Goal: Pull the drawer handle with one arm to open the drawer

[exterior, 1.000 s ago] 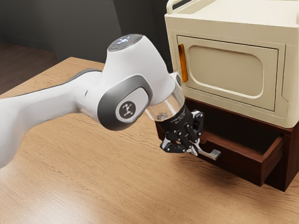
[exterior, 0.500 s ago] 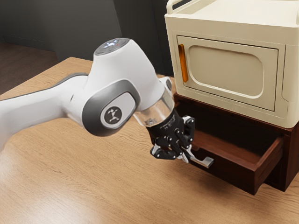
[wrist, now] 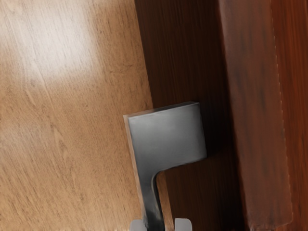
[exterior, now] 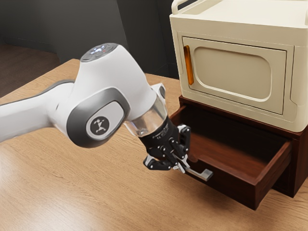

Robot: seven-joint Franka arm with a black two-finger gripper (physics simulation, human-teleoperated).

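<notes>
In the exterior view my gripper [exterior: 182, 166] is at the front of the dark brown drawer [exterior: 231, 182], shut on the silver handle [exterior: 206, 174]. The handle's flat end sticks out past the fingertips toward the exterior view's right. The drawer stands well out of its cabinet, its inside visible. In the wrist view the grey handle [wrist: 168, 137] runs down between the two pale fingertips of the gripper [wrist: 160, 225], beside the drawer's front panel [wrist: 192, 53].
A cream cabinet [exterior: 240, 113] with an orange door handle [exterior: 188, 65] stands on the brown drawer housing [exterior: 299, 166]. The wooden table [exterior: 96, 192] extends under the arm and in front of the drawer.
My hand has moved toward the exterior view's left and slightly down. The drawer and its handle have come out with it, and more of the drawer's inside shows.
</notes>
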